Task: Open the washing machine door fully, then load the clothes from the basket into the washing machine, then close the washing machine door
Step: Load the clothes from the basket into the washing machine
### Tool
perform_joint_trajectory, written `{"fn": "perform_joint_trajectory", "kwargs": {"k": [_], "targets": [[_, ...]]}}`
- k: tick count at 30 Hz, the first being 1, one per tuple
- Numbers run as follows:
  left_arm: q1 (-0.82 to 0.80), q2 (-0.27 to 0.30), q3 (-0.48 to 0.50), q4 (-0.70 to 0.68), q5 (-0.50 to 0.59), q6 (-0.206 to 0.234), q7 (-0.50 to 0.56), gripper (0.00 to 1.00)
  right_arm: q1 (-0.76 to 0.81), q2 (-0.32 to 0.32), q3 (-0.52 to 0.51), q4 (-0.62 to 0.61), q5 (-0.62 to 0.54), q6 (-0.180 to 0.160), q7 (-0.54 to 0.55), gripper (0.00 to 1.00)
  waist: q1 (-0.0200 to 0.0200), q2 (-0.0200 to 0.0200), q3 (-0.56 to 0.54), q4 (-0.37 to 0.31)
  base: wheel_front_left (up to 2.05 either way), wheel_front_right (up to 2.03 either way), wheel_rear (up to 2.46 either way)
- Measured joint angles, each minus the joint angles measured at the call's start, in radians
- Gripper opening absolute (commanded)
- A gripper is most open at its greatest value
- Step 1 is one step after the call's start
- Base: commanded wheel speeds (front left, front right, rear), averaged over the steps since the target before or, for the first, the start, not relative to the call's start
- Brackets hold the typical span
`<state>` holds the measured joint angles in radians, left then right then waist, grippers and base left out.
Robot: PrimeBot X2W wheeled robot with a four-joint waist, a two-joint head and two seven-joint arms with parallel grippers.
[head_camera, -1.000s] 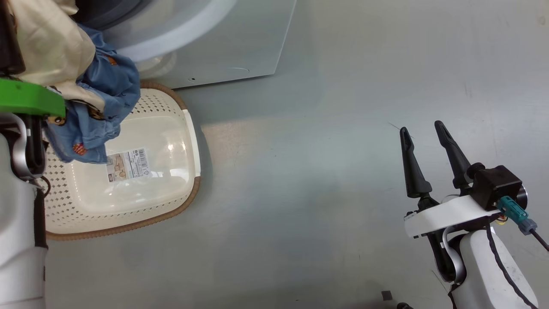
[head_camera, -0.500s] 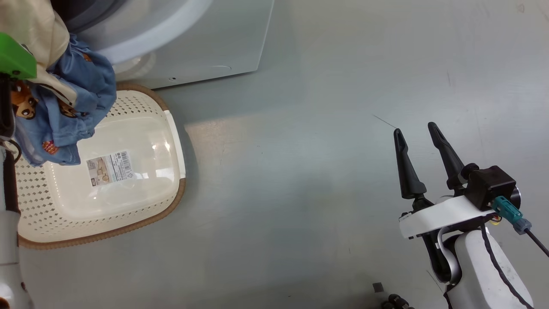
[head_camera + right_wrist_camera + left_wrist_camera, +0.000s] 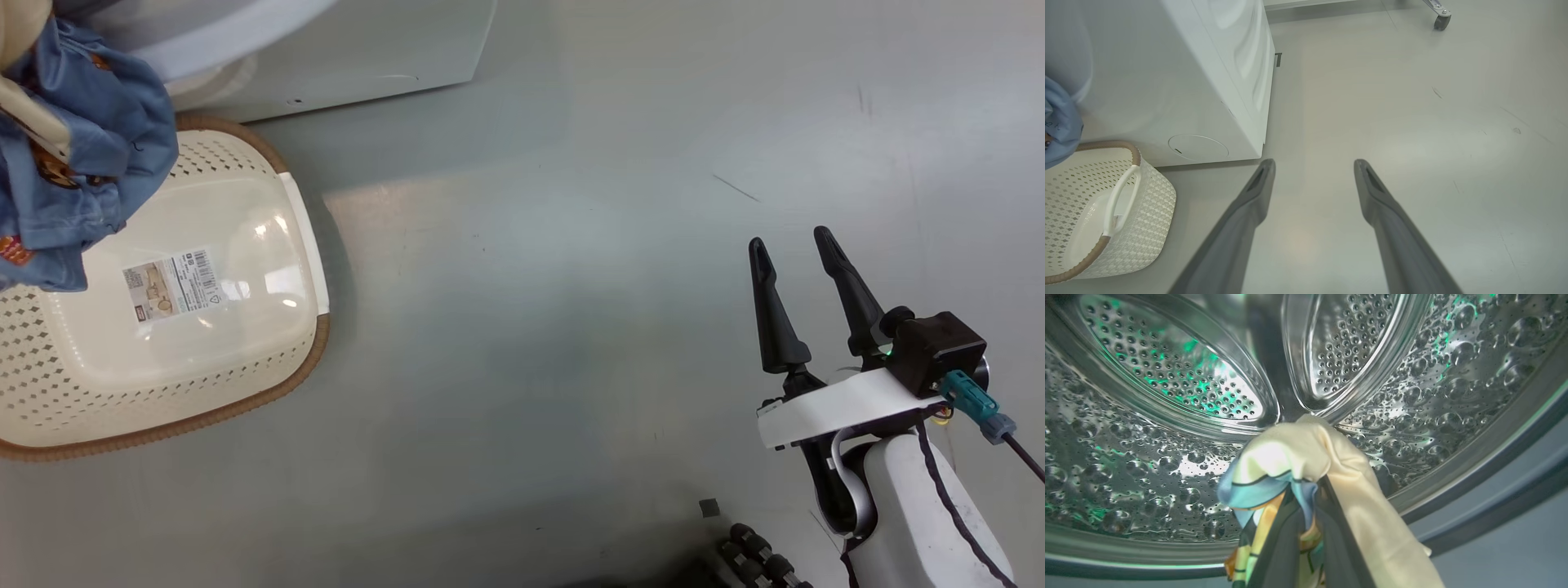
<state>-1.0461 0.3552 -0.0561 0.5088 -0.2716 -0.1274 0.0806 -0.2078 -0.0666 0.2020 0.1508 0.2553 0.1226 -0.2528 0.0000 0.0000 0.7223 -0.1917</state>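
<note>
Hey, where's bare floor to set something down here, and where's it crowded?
The widest bare floor lies between the basket and the right gripper, running up beside the washing machine. Most of the basket's bottom is bare too. Crowded: the basket's corner nearest the washing machine, under the hanging clothes.

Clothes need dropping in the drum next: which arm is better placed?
Left. The left tool is shut on the clothes at the drum mouth; the right tool hangs open over the floor.
</note>
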Motion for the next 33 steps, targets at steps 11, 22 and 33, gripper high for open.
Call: {"fn": "perform_joint_trajectory", "kwargs": {"k": [11, 22, 33], "targets": [[-0.137, 0.002, -0.014, 0.071, -0.032, 0.000, 0.114, 0.00, -0.020, 0.005, 0.001, -0.008, 0.002, 0.000, 0.000, 1.00, 0.0000, 0.0000, 0.087, -0.005, 0.00, 0.00, 0.00], [-0.215, -0.005, -0.025, 0.113, -0.030, 0.000, 0.146, 0.00, -0.031, 0.007, 0.007, -0.009, 0.007, 0.000, 0.000, 1.00, 0.0000, 0.0000, 0.128, -0.005, 0.00, 0.00, 0.00], [-0.322, 0.027, -0.091, 0.003, 0.076, 0.000, -0.157, 0.00, -0.051, 0.010, 0.019, -0.008, 0.010, 0.000, 0.000, 1.00, 0.0000, 0.0000, 0.154, -0.016, 0.00, 0.00, 0.00]]}}
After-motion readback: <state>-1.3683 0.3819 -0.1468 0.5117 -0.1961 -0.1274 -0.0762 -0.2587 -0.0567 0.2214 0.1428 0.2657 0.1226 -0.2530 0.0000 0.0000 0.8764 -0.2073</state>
